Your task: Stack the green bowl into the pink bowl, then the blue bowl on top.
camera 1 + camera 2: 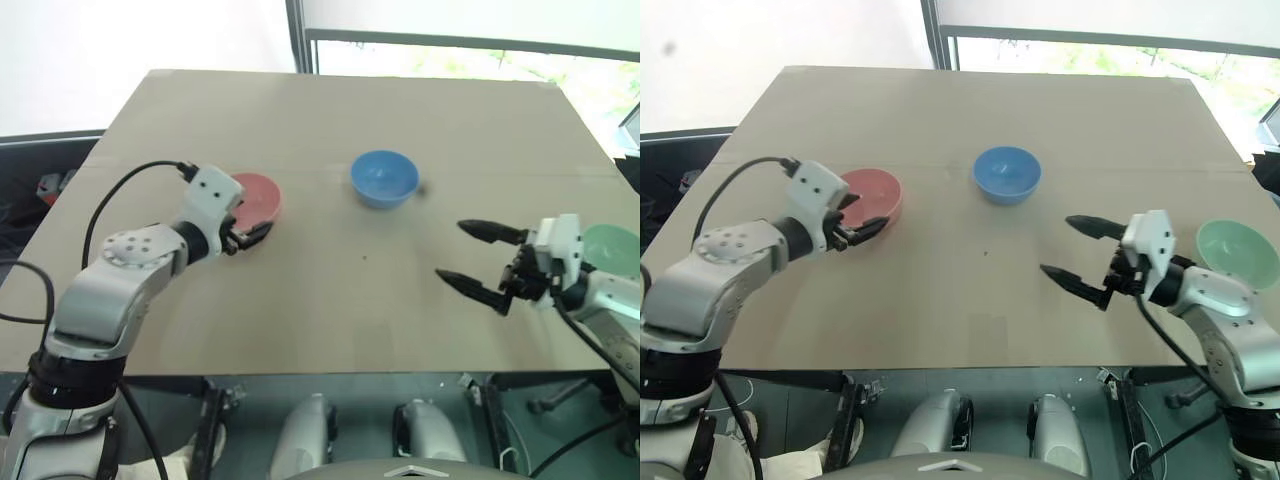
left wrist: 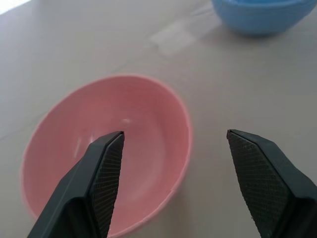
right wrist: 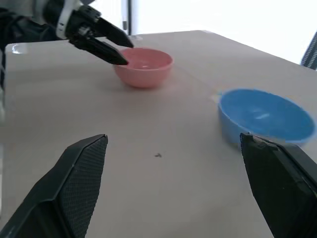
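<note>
On the table: pink bowl at left, blue bowl mid-back, green bowl by the right edge, all empty and well apart. Left tool part open just over the pink rim. Right tool level, gaping, holding nothing.

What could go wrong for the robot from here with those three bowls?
The green bowl sits at the table's right edge, behind the open right claw; a clumsy reach might push it off. The open left claw straddles the pink bowl's rim, so closing or moving could tip or drag that bowl. The blue bowl stands between the others, where a carried bowl might bump it.
</note>
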Controlling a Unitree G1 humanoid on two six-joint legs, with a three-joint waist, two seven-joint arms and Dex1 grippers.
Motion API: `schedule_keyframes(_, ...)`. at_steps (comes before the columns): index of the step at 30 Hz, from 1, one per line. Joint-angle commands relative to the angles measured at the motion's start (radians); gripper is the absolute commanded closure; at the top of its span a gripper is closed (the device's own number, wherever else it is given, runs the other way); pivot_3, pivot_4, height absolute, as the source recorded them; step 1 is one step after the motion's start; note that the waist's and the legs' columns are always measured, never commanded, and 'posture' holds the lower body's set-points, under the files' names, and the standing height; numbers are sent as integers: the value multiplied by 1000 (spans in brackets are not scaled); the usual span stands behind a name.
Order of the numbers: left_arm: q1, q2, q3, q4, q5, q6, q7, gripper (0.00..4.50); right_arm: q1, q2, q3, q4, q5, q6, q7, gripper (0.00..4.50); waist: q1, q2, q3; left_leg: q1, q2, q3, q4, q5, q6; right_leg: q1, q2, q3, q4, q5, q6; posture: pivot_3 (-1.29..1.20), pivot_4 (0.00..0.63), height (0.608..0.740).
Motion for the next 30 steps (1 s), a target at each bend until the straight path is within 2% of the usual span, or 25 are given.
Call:
schedule_keyframes(1,-92,-31,-117,58,81,49,21,1221,-68,12,88,8,-43,-41,49,0,1,0,0,-1,0,0,0,0,0,0,0,0,0,0,0,0,150,740)
schedule_keyframes(4,-133,-48,-149,93,114,45,14,2237,-97,20,105,22,-47,-48,61,0,0,-1,1,-2,-3,0,0,0,0,-1,1,-1,0,0,0,0,150,740)
schedule_keyframes(9,-154,-50,-158,126,132,32,-19,4468,-84,17,102,17,-58,-59,56,0,-1,-1,1,-2,-2,0,0,0,0,-1,1,-1,0,0,0,0,150,740)
schedule_keyframes(15,-167,-65,-145,18,57,-9,-153,4468,-45,25,79,-11,-72,-57,5,0,1,-1,1,-2,0,0,1,0,0,-1,1,-1,0,0,0,0,150,740)
schedule_keyframes(21,-155,-66,-222,-69,-81,-209,-520,4468,44,21,19,-68,-82,-60,-67,0,-1,-1,1,-2,1,0,2,0,0,-1,0,0,0,0,0,0,150,740)
schedule_keyframes(22,-160,-67,-249,-58,-74,-235,-558,4468,65,21,8,-84,-82,-60,-80,0,-1,-1,1,-1,0,0,2,0,0,-1,0,0,-1,0,0,0,150,740)
schedule_keyframes(25,-235,-147,-331,70,-50,-312,-653,4468,148,24,-24,-157,-90,-52,-126,0,4,-1,1,-1,0,0,3,0,0,-1,1,0,0,0,0,0,150,740)
schedule_keyframes(28,-303,-219,-410,216,32,-395,-691,4468,207,38,-47,-214,-97,-44,-183,0,11,-1,0,-1,-2,-1,7,0,0,1,2,0,1,0,0,0,150,740)
schedule_keyframes(30,-338,-287,-419,316,44,-425,-700,4468,245,50,-64,-248,-111,-48,-223,0,8,-1,0,-1,-2,0,8,0,0,1,3,1,1,0,0,0,150,740)
